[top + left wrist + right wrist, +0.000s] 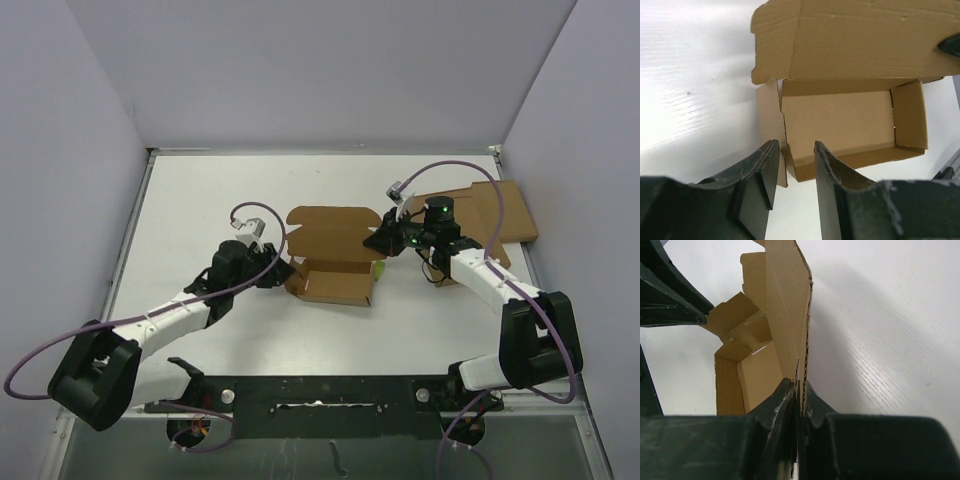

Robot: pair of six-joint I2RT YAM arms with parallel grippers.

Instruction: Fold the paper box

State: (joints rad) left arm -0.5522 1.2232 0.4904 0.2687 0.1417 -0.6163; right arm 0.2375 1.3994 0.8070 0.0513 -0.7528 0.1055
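Left gripper and right gripper are seen from above at either end of the paper box, mid-table, its tray formed but its lid not yet closed. From the left wrist, the jaws are shown parted, gripping nothing, beside the box's corner; from the right wrist, the jaws are clamped on an upright panel of the box — closing is judged to remain.

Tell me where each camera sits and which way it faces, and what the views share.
Top external: fixed above and behind the robot, looking down at the table; shows the left arm, right arm, the paper box mid-table and a flat cardboard slab.
Left wrist: on the left arm, looking past the open left gripper into the paper box.
Right wrist: on the right arm, looking along the right gripper, shut on a box wall.
Shared: all three show the paper box.
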